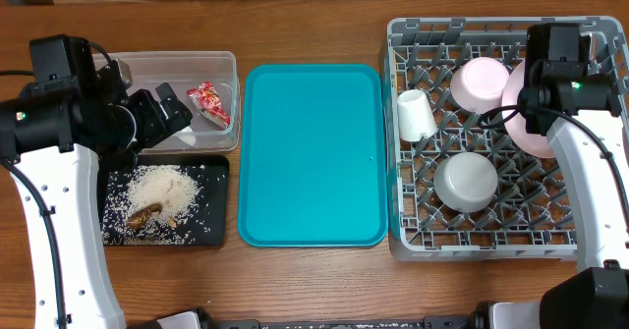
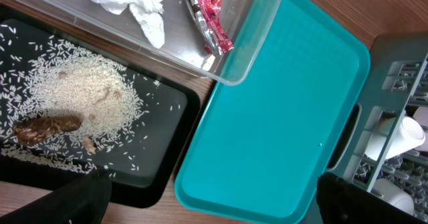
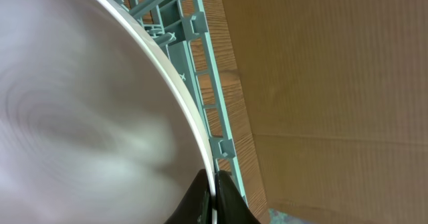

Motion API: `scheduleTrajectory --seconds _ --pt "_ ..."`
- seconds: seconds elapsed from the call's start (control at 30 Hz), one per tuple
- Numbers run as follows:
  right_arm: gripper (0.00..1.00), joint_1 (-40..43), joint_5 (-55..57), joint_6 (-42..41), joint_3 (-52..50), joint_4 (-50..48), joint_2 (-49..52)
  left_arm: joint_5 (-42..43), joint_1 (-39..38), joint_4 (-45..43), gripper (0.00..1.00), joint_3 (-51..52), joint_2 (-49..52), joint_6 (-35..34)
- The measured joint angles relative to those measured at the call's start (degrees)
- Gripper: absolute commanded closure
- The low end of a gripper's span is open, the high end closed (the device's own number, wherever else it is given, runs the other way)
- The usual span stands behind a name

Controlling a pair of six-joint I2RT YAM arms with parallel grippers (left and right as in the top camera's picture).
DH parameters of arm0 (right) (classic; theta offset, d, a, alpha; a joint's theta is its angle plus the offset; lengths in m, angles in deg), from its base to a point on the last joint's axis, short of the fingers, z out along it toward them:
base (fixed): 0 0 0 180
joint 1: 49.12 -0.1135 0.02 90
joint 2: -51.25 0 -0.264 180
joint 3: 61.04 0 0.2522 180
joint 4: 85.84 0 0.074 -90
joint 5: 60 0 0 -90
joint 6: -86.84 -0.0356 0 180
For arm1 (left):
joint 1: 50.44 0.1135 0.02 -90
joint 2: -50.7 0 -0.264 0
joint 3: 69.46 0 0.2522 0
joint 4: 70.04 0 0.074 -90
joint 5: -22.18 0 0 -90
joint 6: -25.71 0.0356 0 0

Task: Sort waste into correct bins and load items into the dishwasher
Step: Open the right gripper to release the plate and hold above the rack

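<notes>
My right gripper (image 3: pixel 212 198) is shut on the rim of a pale pink plate (image 3: pixel 80 117), which it holds on edge at the far right of the grey dish rack (image 1: pixel 413 236); in the overhead view the plate (image 1: pixel 526 133) sits under the gripper (image 1: pixel 534 101). My left gripper (image 2: pixel 214 204) is open and empty, and it hovers over the clear bin (image 1: pixel 224 64) in the overhead view (image 1: pixel 165 113). That bin holds a red wrapper (image 2: pixel 208 13) and crumpled white tissue (image 2: pixel 137 3). A black tray (image 2: pixel 170 164) holds rice (image 2: pixel 80 90) and a brown food piece (image 2: pixel 47 127).
An empty teal tray (image 1: pixel 313 152) lies in the middle. The rack also holds a white cup (image 1: pixel 415 115), a pink bowl (image 1: pixel 480 82) and a white bowl (image 1: pixel 466 180). Brown cardboard (image 3: pixel 334 83) lies beyond the rack's right edge.
</notes>
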State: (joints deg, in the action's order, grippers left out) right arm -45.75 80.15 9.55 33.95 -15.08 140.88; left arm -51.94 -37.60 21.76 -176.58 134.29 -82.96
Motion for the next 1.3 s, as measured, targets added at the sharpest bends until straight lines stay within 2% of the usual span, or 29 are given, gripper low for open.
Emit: scheduleTrajectory --seconds 0.57,0.83,0.97,1.0,1.1,1.17,1.3 --pt "0.96 1.9 -0.8 0.8 0.0 -1.0 0.0 0.0 0.0 0.0 0.00 0.0 0.0 0.0" --pt "0.95 1.9 -8.3 -0.5 0.0 1.9 0.0 0.0 0.0 0.0 0.00 0.0 0.0 0.0" --pt "0.73 2.3 -13.8 -1.2 0.0 2.8 0.0 0.0 0.0 0.0 0.00 0.0 0.0 0.0" --pt "0.64 2.2 -15.4 -1.3 0.0 2.8 0.0 0.0 0.0 0.0 0.00 0.0 0.0 0.0" --pt "0.48 2.2 -20.3 -1.6 0.0 3.1 0.0 0.0 0.0 0.0 0.00 0.0 0.0 0.0" --pt "0.32 2.2 -21.7 -1.7 0.0 3.3 0.0 0.0 0.0 0.0 0.00 0.0 0.0 0.0" --pt "0.22 2.2 -23.5 -2.0 -0.1 2.8 0.0 0.0 0.0 0.0 0.00 0.0 0.0 0.0"
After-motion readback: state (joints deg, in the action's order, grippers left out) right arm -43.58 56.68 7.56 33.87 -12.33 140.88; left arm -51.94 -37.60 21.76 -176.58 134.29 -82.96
